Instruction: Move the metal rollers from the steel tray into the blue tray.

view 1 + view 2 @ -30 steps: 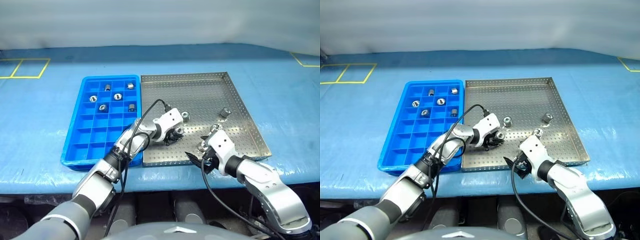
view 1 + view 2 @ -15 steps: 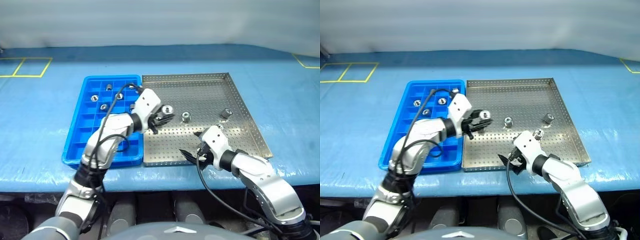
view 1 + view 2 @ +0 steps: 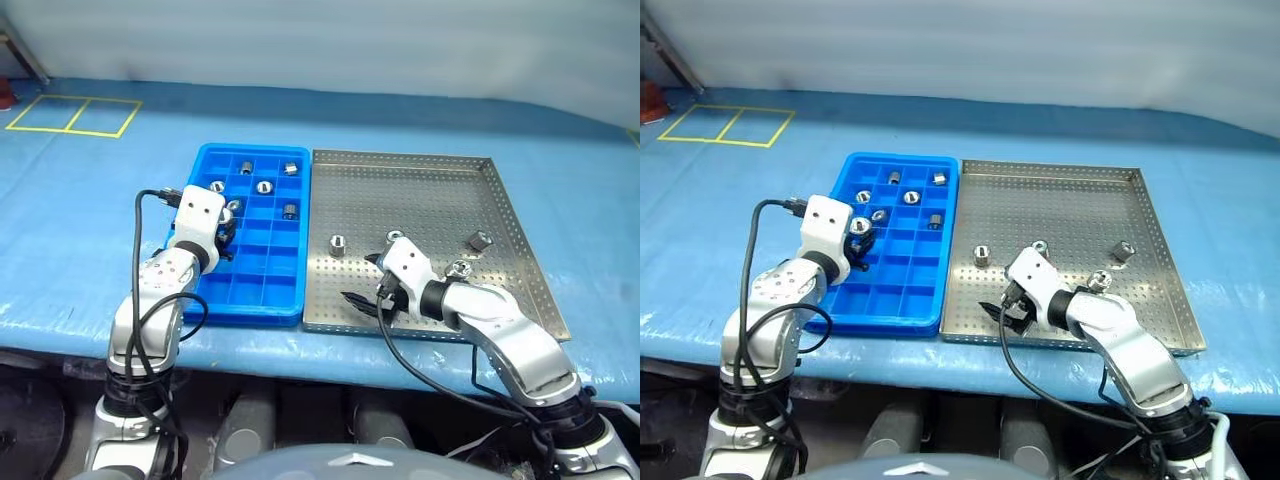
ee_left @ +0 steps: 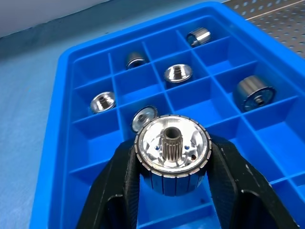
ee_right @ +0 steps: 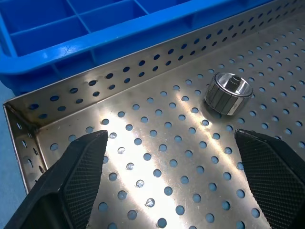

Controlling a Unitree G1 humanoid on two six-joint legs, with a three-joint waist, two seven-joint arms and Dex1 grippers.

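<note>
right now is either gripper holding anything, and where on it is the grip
The left gripper holds one metal roller by its ribbed side wall, one finger on each side, over the blue tray. The right gripper is open and holds nothing.

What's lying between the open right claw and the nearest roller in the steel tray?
Nothing: the right wrist view shows bare perforated steel tray floor between the right claw and that roller.
</note>
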